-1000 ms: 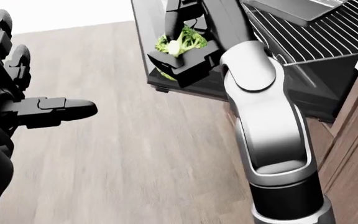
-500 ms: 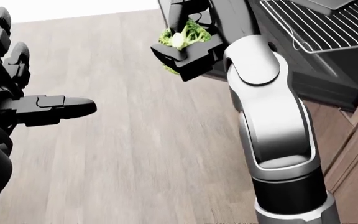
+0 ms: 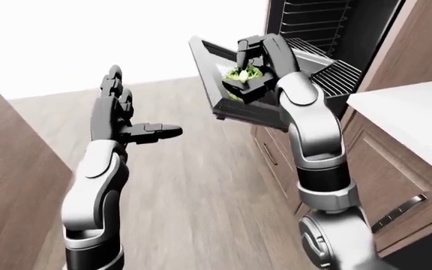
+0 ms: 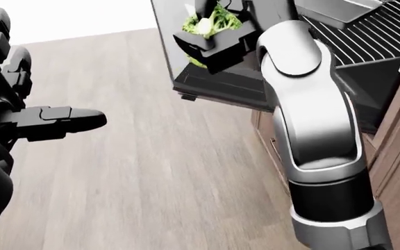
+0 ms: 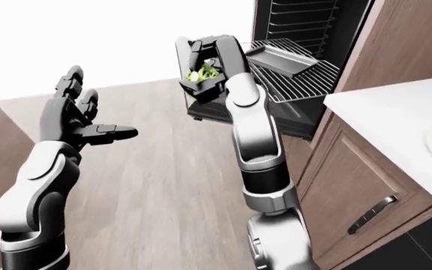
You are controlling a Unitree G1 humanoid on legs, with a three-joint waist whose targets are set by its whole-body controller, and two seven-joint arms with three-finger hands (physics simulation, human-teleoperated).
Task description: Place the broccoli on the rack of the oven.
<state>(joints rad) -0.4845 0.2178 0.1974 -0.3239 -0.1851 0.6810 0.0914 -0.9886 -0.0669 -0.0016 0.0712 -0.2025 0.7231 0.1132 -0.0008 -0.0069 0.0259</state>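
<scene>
The green broccoli (image 4: 213, 22) is held in my right hand (image 4: 210, 36), whose fingers close round it. The hand is above the open oven door (image 4: 217, 80), left of the pulled-out wire rack (image 5: 295, 76). The rack also shows in the head view (image 4: 377, 36) at the top right. The broccoli also shows in the left-eye view (image 3: 242, 73). My left hand (image 3: 126, 115) is open and empty, fingers spread, over the wooden floor at the left.
A grey baking tray (image 5: 280, 58) lies on the rack. The oven cavity (image 5: 298, 22) above holds more wire shelves. A white counter (image 5: 396, 118) over brown cabinet doors (image 5: 366, 191) stands to the right. A brown cabinet side (image 3: 6, 185) is at the left.
The whole picture has shifted, so the camera moved. My right hand with the broccoli has gone up in the head view, closer to the oven. My left hand keeps its place.
</scene>
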